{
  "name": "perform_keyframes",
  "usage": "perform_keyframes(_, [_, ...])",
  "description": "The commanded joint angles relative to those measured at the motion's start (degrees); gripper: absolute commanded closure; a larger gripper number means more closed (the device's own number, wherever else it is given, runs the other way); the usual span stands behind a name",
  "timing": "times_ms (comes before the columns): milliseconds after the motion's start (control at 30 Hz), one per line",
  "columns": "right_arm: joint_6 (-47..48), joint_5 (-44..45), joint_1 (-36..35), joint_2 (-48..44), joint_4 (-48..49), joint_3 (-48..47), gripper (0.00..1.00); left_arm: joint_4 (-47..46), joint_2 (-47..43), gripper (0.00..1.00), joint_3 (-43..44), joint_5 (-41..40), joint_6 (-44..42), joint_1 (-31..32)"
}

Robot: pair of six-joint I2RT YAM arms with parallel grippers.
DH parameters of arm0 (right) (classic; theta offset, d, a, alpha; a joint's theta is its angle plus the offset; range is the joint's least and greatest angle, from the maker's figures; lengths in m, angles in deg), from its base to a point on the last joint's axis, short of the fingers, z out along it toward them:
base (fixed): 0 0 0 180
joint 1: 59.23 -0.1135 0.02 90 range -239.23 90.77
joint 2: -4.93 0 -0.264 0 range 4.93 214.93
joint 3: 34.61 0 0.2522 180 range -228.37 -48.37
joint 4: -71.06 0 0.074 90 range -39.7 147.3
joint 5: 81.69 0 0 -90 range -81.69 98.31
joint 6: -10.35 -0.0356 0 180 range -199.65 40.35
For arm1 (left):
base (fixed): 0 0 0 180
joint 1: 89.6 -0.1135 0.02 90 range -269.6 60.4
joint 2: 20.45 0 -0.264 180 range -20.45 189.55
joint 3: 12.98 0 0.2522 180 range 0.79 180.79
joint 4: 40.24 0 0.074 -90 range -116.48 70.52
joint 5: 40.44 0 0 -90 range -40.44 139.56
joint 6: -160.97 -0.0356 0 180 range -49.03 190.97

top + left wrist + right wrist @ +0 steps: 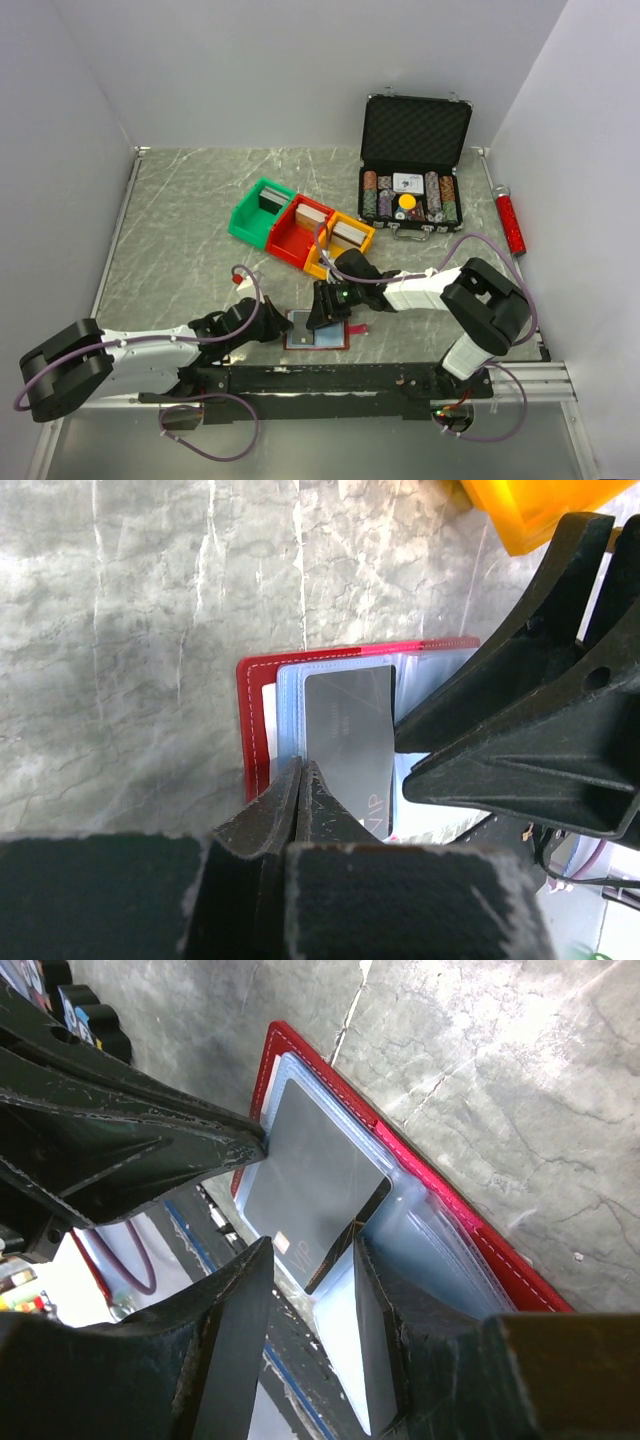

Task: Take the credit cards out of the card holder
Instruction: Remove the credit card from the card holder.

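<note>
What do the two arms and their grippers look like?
The left arm and right arm both have white links between bulky black joint housings, with thin purple cables looping alongside. The left gripper and right gripper are matte black with tapering wedge-shaped fingers; a green light glows behind the right one.

Robot lab test cell. Plain white panel walls (300, 70) box in a grey marble-look tabletop (180, 220) on three sides. Two arms, left arm (140, 348) and right arm (420, 292), are mounted on a black rail (330, 380) at the near edge, with purple cables (480, 237) looping loose. The contents are staged props: coloured plastic bins (285, 240) and an open chip case (415, 150).
</note>
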Motion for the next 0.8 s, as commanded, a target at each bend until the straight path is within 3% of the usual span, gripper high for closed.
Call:
perform_keyframes(0, [-1.4, -0.6, 0.5, 0.9, 1.8, 1.2, 0.53, 2.2, 2.2, 0.99, -0.5, 0.3, -0.4, 0.2])
perform_keyframes(767, [-6.4, -0.9, 3.4, 0.5, 3.8, 4.9, 0.49, 5.7, 2.4, 0.99, -1.1, -2.8, 1.2, 0.2])
